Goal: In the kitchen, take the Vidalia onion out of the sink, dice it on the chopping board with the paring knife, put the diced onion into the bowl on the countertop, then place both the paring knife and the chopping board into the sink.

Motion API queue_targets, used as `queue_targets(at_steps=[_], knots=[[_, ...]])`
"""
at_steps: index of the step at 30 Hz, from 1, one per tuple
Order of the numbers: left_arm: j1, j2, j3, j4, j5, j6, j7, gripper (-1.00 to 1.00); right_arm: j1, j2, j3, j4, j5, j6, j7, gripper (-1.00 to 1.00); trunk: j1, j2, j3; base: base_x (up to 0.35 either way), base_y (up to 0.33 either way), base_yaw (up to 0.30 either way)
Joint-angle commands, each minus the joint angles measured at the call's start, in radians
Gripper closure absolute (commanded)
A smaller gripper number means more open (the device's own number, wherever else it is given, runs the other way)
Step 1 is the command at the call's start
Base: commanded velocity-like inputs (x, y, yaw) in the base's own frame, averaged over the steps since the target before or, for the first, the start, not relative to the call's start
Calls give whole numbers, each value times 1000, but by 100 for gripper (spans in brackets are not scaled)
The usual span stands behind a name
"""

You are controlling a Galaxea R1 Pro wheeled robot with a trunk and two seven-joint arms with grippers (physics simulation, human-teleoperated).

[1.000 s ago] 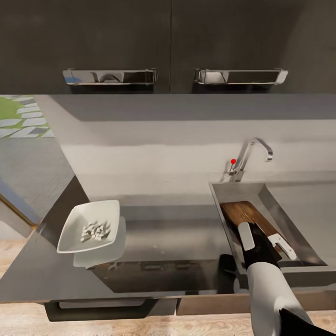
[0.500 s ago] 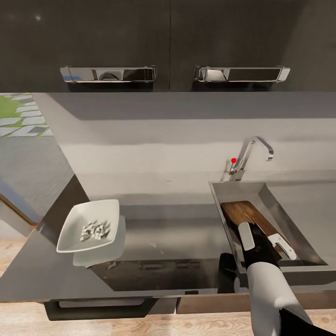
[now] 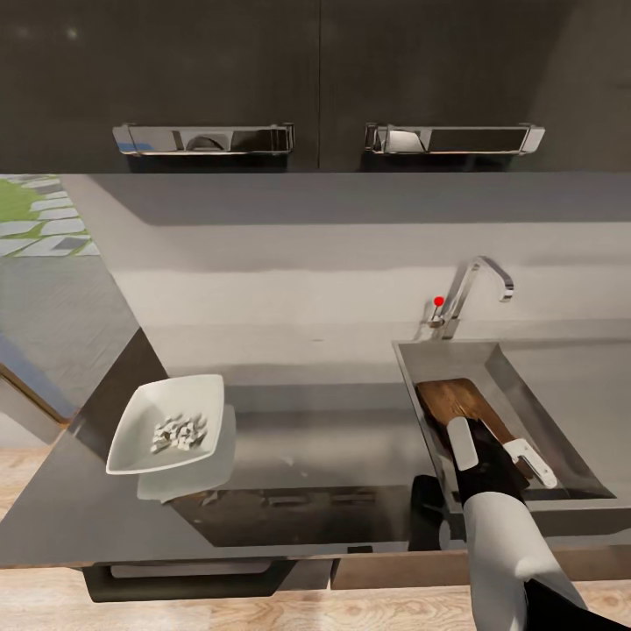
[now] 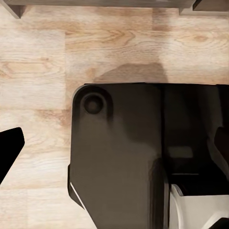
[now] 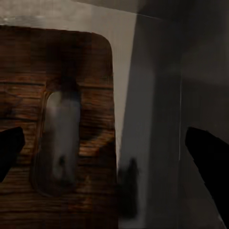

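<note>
The tabletop (image 3: 333, 456) ran across the lower frame, with the sink (image 3: 513, 377) at lower right. Inside it lay the board (image 3: 451, 399), stiff, flat wood, likely heavy enough to stay put; its slot (image 5: 57, 138) (the oblong handle) looked the best place to grip. The bowl (image 3: 166, 422) sat lower left, holding diced onion (image 3: 180, 434). The right claw (image 3: 501, 454) hung over the board's near end, fingers (image 5: 207, 150) spread wide, gripping nothing. I could not make out the knife.
</note>
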Motion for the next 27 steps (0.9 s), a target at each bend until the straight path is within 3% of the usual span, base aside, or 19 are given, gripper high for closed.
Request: queue_targets(at_steps=[1, 12, 15, 18, 21, 27], knots=[[0, 0, -8, -2, 7, -2, 4, -100, -1, 0, -3, -2, 0, 10, -2, -100, 1, -2, -2, 0, 0, 0], [0, -1, -8, -1, 7, -2, 4, -100, -1, 1, 1, -14, -2, 13, -2, -100, 1, -2, -2, 0, 0, 0], [0, -1, -8, -1, 7, -2, 4, -100, -1, 2, 18, -92, -2, 39, -4, -100, 1, -2, -2, 0, 0, 0], [0, 0, -8, -1, 7, -2, 4, -100, -1, 7, 110, -297, -6, 183, -4, -100, 1, -2, -2, -66, -45, 0], [0, 0, -10, -1, 7, -4, 4, -100, 0, 6, 145, -416, -9, 313, 14, -100, 1, -2, -2, -227, -117, 0], [0, 0, -10, -2, 6, -4, 4, -100, 0, 0, 159, -494, -5, 540, 274, -100, 1, -2, -2, -293, -129, 0]])
